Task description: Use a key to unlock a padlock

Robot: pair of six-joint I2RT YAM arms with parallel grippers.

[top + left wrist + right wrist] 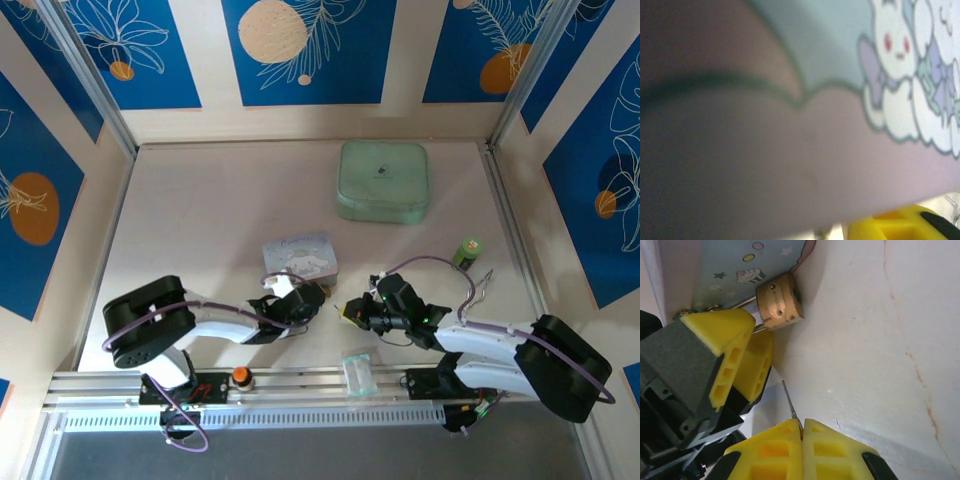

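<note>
Padlock [780, 301] is the little gold lump low over the table [875, 350], just beside the corner of the blue box [730, 265] with cartoon pictures on it. My left pincer [757, 331] looks squeezed shut on its thin silver hoop, so the gold body sticks out free. My right pincer [801, 427] is pressed together on the key [788, 401]. Just the thin silver tip pokes out, pointing up toward the padlock but not touching it, with bare table between them. I think the job now is to get the key tip into the hole at the end of the gold body. I cannot see that hole from here, so I should go slowly. To do it well, my left side should grip hard and not wobble. My right side should turn the key until it lines up with the end of the padlock, then slide straight in, or the tip may slip and push the padlock away. Counting: one padlock, one key, one blue box, two pincers, and from above one green case [383, 180] and one small green bottle [467, 251]
</note>
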